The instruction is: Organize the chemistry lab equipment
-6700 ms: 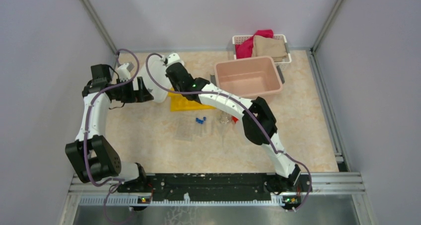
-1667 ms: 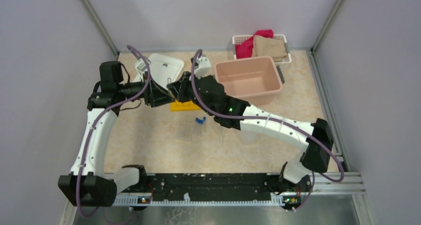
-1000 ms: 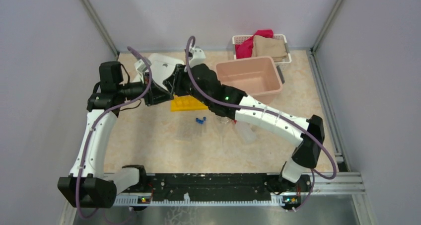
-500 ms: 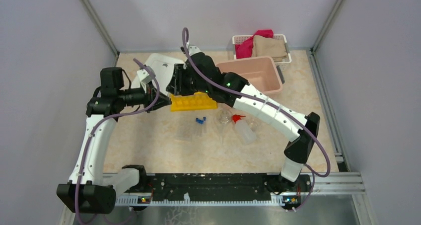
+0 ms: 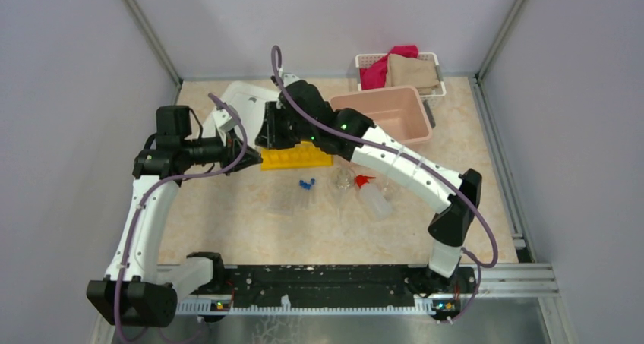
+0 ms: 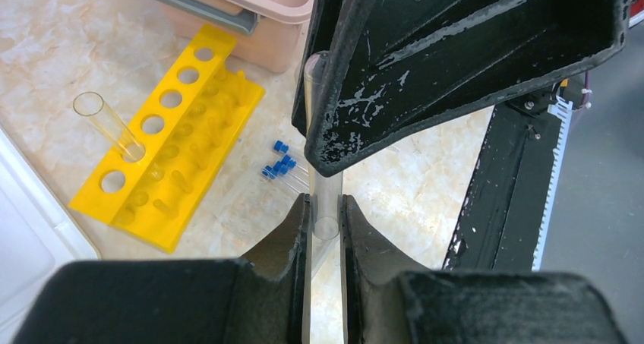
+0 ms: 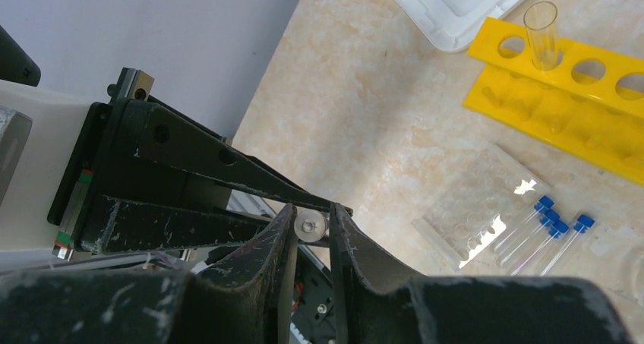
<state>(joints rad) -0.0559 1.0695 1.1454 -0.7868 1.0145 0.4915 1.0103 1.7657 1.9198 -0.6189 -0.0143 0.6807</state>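
Above the table's left back, both grippers meet on one clear uncapped tube. My left gripper is shut on its lower part. My right gripper has its pads against the tube's round end. The yellow rack lies just right of them, with another clear tube standing in the second hole from the end. Small blue-capped tubes lie beside the clear bag. The flask and the white squeeze bottle with a red nozzle lie further right.
A pink tub stands at the back right of the rack, with a white basket of cloths behind it. A white lid lies behind the grippers. Grey walls close in the left and back.
My right arm rose to the left gripper, uncovering more of the bottle. Its jaws are as narrow as before, at the tube's end. The left gripper closed on the tube.
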